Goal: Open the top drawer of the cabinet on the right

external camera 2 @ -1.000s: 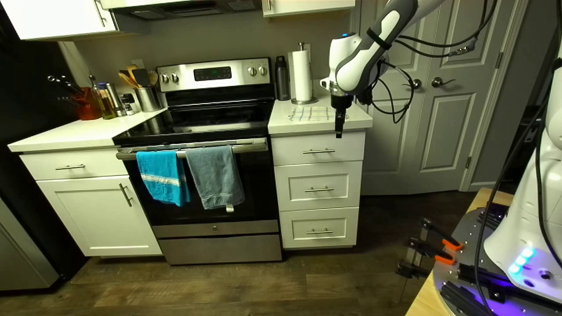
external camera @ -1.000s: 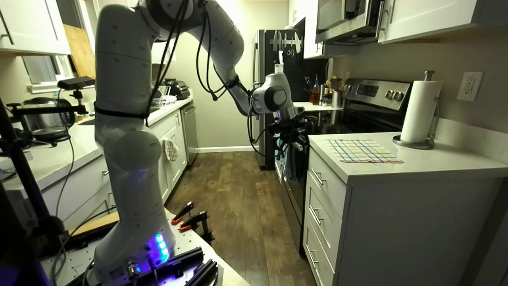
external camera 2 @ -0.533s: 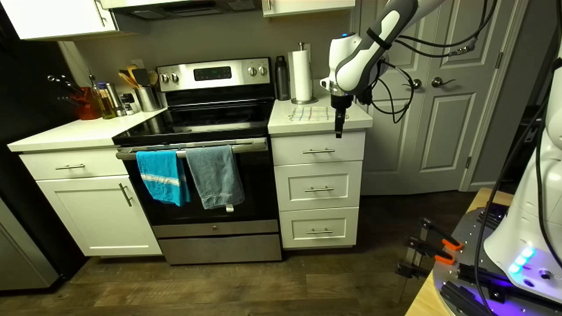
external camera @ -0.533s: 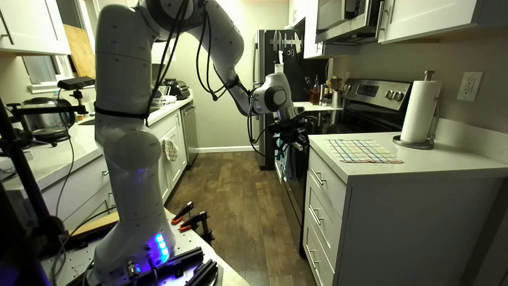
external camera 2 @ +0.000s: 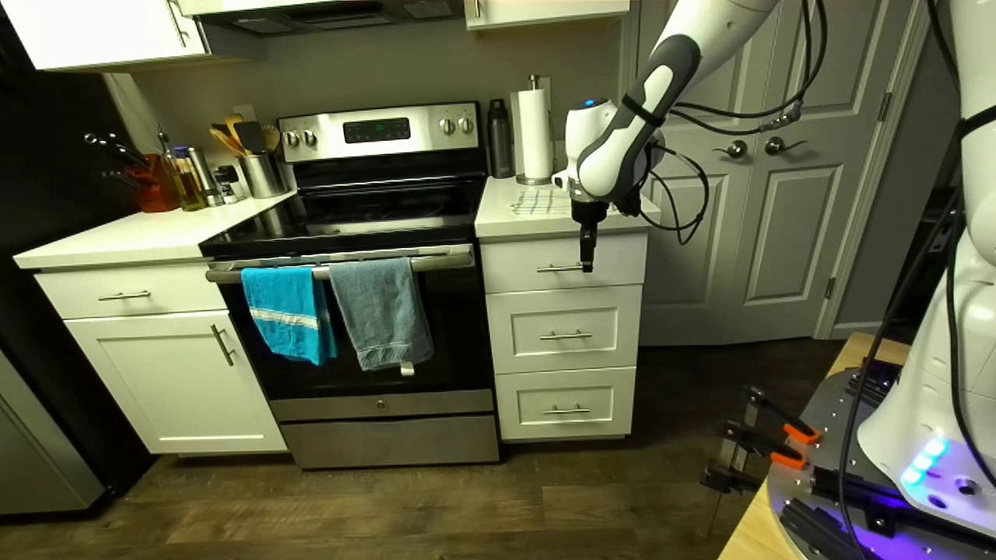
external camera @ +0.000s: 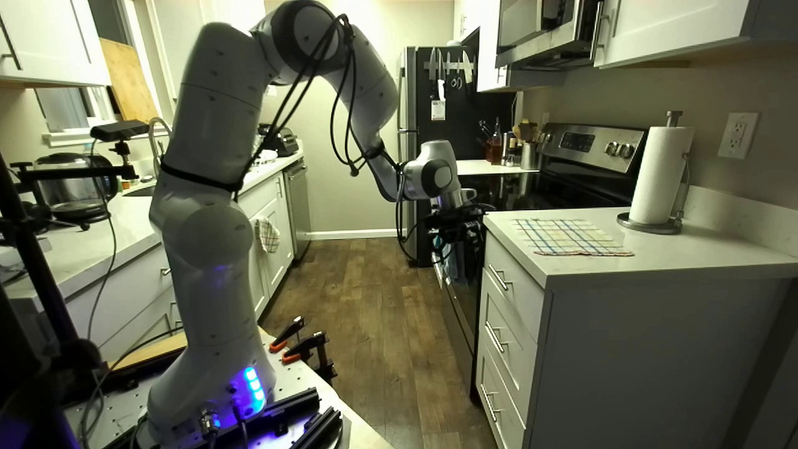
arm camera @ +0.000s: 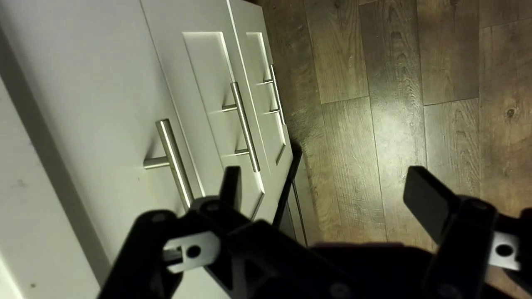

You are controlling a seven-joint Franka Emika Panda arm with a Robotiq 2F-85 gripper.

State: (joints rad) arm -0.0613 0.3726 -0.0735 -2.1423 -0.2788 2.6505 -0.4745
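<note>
- Tool [arm camera: 325, 182] wide, fingers [arm camera: 428, 203] well apart, floor [arm camera: 395, 124] showing through the gap in the wrist view.
- Top drawer [external camera: 519, 289]: closed, front flush, uppermost of three in the cabinet [external camera: 636, 355], right under the tabletop [external camera: 704, 255].
- Its bar handle [arm camera: 177, 166]: left of the gap in wrist view, outside the fingers, lower end hidden behind the tool.
- Fingers overlap right end of that handle in an exterior view; contact, can't tell.
- Middle drawer [external camera 2: 566, 320], bottom drawer [external camera 2: 566, 393]: closed as well.
- Checkered cloth [external camera: 570, 238] flat on tabletop, paper towel roll [external camera: 661, 174] upright near it.
- Stove [external camera 2: 459, 327] just beside cabinet, two towels [external camera 2: 380, 315] hanging on its front.
</note>
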